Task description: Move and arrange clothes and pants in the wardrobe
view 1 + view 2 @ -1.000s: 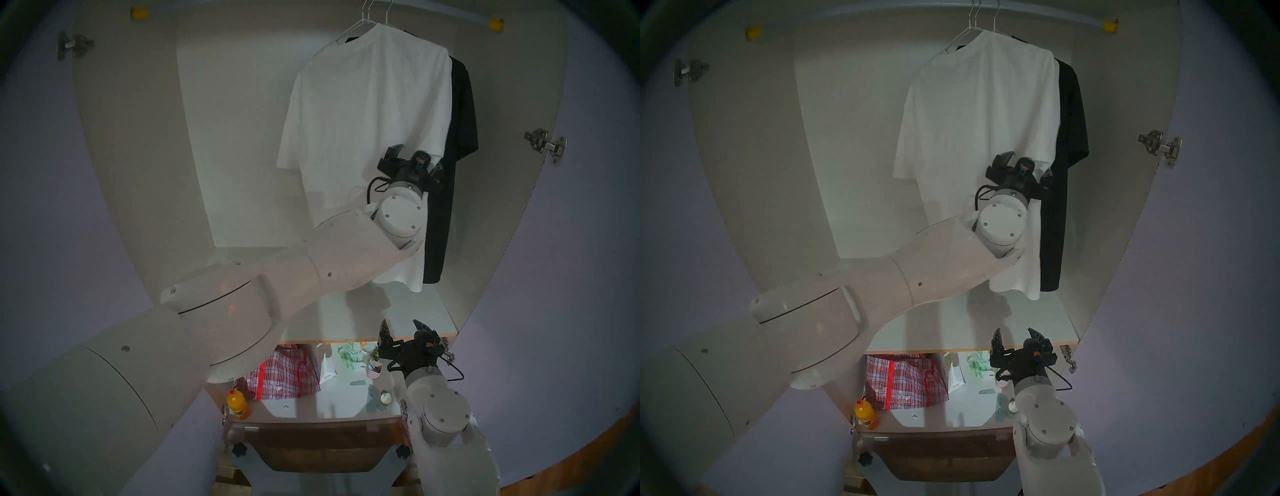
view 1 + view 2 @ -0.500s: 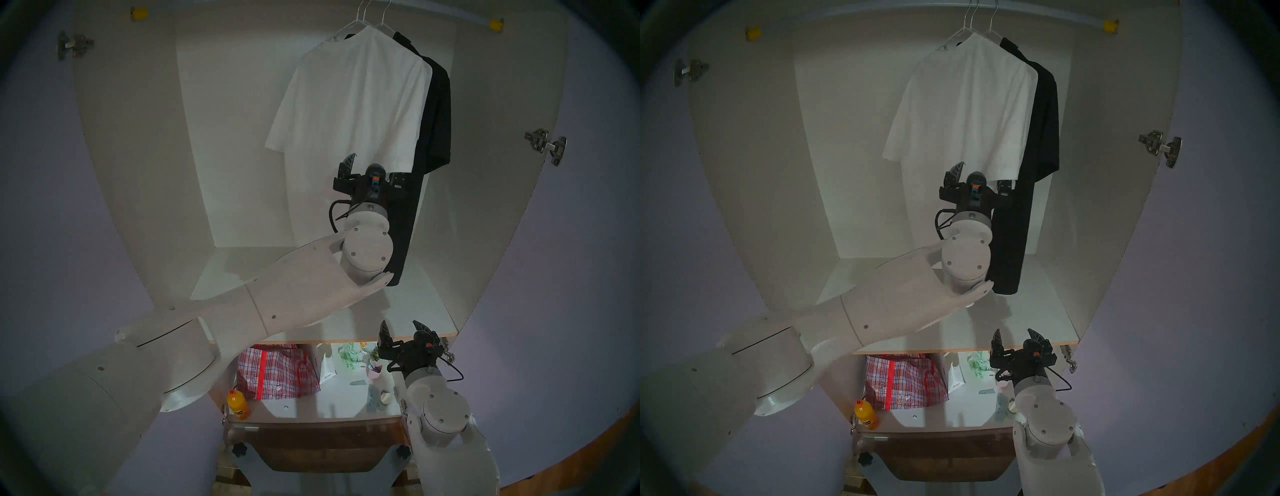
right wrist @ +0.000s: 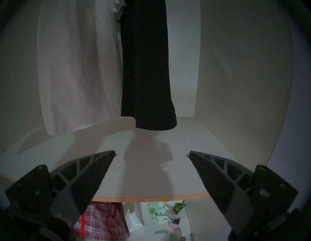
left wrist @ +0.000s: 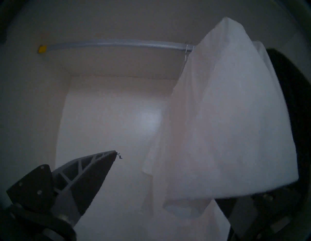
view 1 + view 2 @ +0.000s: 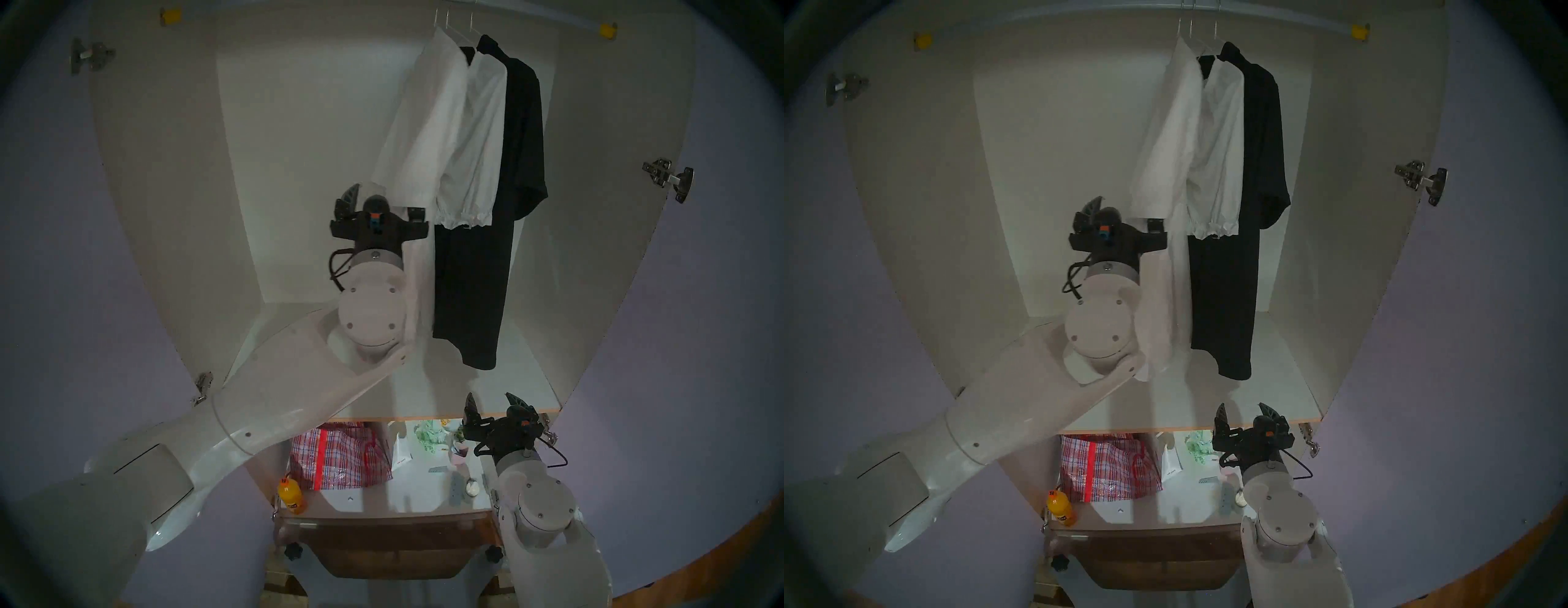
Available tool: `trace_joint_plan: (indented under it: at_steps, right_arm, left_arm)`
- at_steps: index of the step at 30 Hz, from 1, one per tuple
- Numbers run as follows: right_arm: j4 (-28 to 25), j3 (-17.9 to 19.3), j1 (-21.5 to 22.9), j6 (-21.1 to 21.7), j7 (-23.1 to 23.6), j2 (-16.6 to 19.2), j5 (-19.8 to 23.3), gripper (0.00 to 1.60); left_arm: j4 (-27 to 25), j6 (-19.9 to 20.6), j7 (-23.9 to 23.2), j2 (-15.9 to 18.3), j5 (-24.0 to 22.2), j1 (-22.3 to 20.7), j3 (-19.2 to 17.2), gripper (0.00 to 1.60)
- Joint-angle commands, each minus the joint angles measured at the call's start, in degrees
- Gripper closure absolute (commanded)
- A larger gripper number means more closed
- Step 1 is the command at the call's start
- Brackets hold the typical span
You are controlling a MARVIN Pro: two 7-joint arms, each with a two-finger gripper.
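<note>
Inside the white-panelled wardrobe (image 5: 178, 178) with pale lilac doors, a large white short-sleeved shirt (image 5: 418, 127), a small white frilly-cuffed blouse (image 5: 475, 144) and a long black collared garment (image 5: 488, 263) hang together at the right of the steel rail (image 4: 117, 44) with yellow end caps. They hang above the wood-edged white shelf (image 5: 522, 390). The left hand (image 5: 384, 199) is released, one finger apparently behind the shirt's sleeve. The right hand (image 5: 494, 403) hovers spread at the shelf edge.

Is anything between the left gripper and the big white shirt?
Nothing visible does. The left gripper is open right at the white shirt, whose sleeve hem drapes over its right-hand finger; the other finger is clear.
</note>
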Motion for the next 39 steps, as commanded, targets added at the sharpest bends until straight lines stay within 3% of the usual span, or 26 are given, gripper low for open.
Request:
trace_joint_plan:
  at_steps: [1,5,8,12,15,22,24,27,31,39]
  right_arm:
    - [-1.7,-0.1,0.5,-0.4,0.0,-0.2,0.1,0.0]
    - [-2.0,-0.1,0.3,-0.4,0.0,-0.2,0.1,0.0]
    - [-2.0,-0.1,0.3,-0.4,0.0,-0.2,0.1,0.0]
    - [-2.1,-0.1,0.3,-0.3,0.0,-0.2,0.1,0.0]
    - [-2.3,-0.1,0.2,-0.3,0.0,-0.2,0.2,0.0]
    - [-2.3,-0.1,0.2,-0.2,0.0,-0.2,0.1,0.0]
    - [-2.3,-0.1,0.2,-0.2,0.0,-0.2,0.1,0.0]
    - [-2.3,-0.1,0.2,-0.2,0.0,-0.2,0.1,0.0]
    - [-2.2,-0.1,0.2,-0.3,0.0,-0.2,0.1,0.0]
    - [-2.3,-0.1,0.2,-0.3,0.1,-0.2,0.1,0.0]
  left_arm:
    - [0.5,6.0,-4.2,6.4,7.2,2.4,-0.3,0.0]
    - [-1.7,9.9,-9.9,10.4,13.6,4.7,-1.6,0.0]
    - [-3.5,10.0,-13.8,13.7,15.0,5.7,-2.9,0.0]
    - [-3.3,10.9,-17.6,14.3,12.9,6.7,-6.0,0.0]
    - [-0.8,10.6,-17.7,13.7,14.1,6.9,-6.5,0.0]
    - [3.0,8.1,-21.6,11.8,6.5,7.1,-8.1,0.0]
    - [4.4,8.9,-22.4,11.2,6.2,6.5,-7.5,0.0]
    - [5.4,10.3,-23.6,9.8,1.9,6.2,-7.9,0.0]
    - [6.8,11.6,-22.6,7.8,-1.9,6.1,-9.7,0.0]
    - [9.3,13.8,-15.6,6.9,0.3,4.6,-8.4,0.0]
